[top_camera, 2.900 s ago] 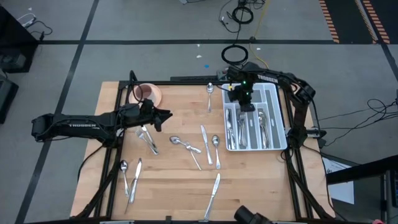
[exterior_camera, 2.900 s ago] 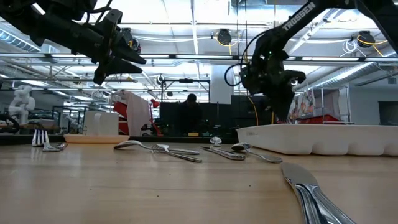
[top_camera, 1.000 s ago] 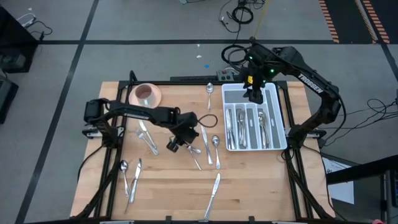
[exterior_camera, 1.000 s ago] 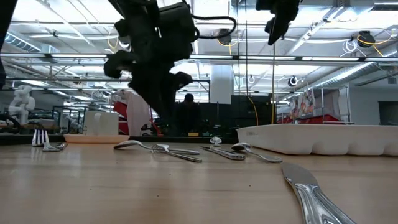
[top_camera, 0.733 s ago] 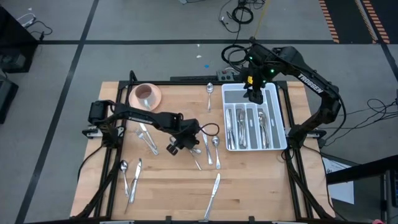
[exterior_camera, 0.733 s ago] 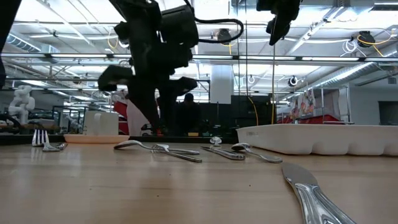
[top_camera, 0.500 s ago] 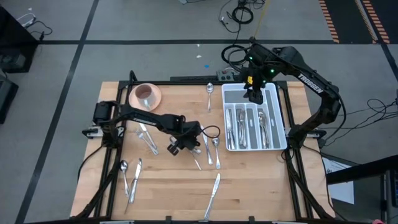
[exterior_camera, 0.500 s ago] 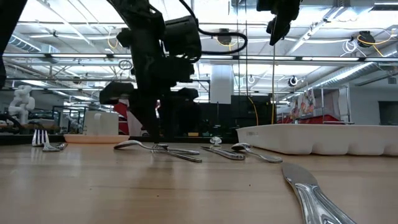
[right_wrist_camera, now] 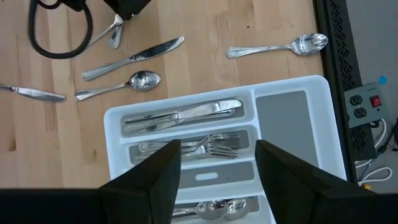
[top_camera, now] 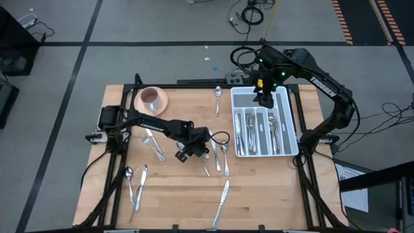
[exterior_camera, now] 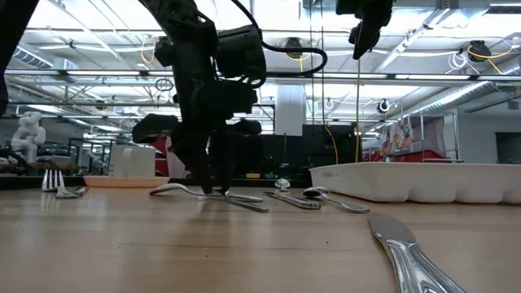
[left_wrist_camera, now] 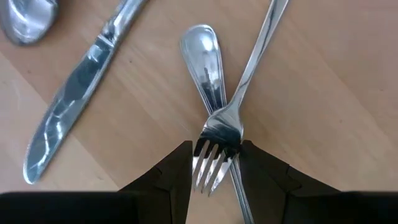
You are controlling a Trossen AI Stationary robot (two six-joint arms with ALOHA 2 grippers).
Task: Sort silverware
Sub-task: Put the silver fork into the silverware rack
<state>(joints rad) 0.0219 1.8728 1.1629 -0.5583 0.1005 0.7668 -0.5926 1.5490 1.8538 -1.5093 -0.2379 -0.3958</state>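
I had the left tool (left_wrist_camera: 214,163) down on the wooden desk (top_camera: 181,194) near its middle, its two dark fingers (left_wrist_camera: 171,171) partly open and standing either side of the tines of a shiny silver-metal fork (left_wrist_camera: 219,134). That fork lay crossed over a shiny silver-metal spoon (left_wrist_camera: 205,59) on the desk top; I could not tell whether the fingers pressed the fork yet. Just beside the pair lay a silver-metal table knife (left_wrist_camera: 74,106), with another spoon bowl (left_wrist_camera: 25,18) at the edge of my left wrist view.

My right tool (right_wrist_camera: 214,155) hung well above the white compartmented plastic tray (top_camera: 294,120), which sat along the desk's right edge toward the far right corner. Its fingers stood wide apart with nothing between them. Below it the tray's slots held knives (right_wrist_camera: 180,115), forks (right_wrist_camera: 199,147) and spoons (right_wrist_camera: 211,208), each kind in its own compartment.

More loose silverware (top_camera: 136,184) rested near the desk's left edge toward the near corner, a lone knife (top_camera: 221,199) near the front edge, and a single spoon (top_camera: 218,97) by the far edge, just beside the tray. A pink saucer with a cup (top_camera: 152,98) sat at the far left corner.
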